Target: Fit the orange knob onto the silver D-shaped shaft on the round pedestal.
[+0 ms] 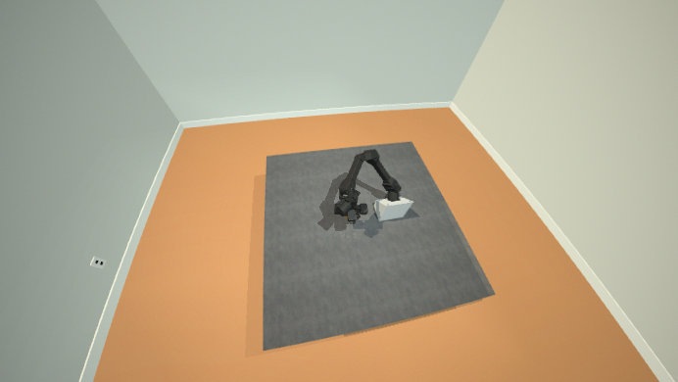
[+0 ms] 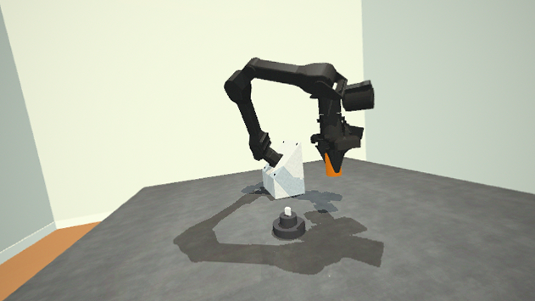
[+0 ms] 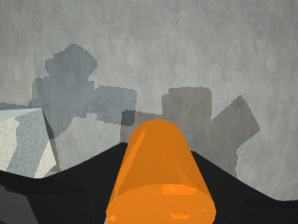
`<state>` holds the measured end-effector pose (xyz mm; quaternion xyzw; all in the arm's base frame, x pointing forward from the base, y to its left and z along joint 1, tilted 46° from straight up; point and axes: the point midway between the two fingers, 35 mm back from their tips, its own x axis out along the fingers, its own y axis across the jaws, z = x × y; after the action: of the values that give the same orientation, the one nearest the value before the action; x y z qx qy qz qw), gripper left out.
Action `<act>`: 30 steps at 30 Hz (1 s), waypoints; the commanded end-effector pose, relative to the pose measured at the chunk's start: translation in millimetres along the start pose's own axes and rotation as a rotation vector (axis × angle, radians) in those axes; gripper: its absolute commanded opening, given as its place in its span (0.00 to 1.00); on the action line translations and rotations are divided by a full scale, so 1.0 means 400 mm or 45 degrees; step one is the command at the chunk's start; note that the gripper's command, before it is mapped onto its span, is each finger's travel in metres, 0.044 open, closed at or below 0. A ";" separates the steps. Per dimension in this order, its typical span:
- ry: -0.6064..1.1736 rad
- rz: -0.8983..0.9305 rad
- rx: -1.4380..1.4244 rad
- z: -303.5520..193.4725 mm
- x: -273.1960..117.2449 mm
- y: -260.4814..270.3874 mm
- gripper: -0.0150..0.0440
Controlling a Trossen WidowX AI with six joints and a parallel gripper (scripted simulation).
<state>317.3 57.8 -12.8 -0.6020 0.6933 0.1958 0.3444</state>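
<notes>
The orange knob (image 2: 330, 170) (image 3: 157, 160) is held in my gripper (image 2: 333, 166) (image 3: 157, 152), which is shut on it. The knob hangs roughly upright, well above the table. Its underside and hole are hidden. The dark round pedestal (image 2: 288, 230) stands on the table in the exterior view, in front of the white base block, with the small silver shaft (image 2: 287, 211) upright on top. In that view my gripper is up and to the right of the shaft, apart from it. The pedestal does not show in the wrist view and cannot be made out in the top view. The shaft's flat side cannot be told.
The white base block (image 1: 396, 210) (image 2: 288, 177) (image 3: 25, 145) carries the arm; its corner is at the left of the wrist view. The grey table top (image 1: 343, 289) (image 2: 137, 275) carries arm shadows. Its edges drop to the orange floor (image 1: 196, 245).
</notes>
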 end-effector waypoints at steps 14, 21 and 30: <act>-0.013 -0.019 0.002 -0.131 0.024 -0.058 0.25; -0.008 -0.020 0.003 -0.184 0.039 -0.073 0.25; 0.004 -0.021 0.006 -0.254 0.059 -0.085 0.25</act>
<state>325.0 -26.0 35.7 -0.6035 0.6925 0.1942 0.3444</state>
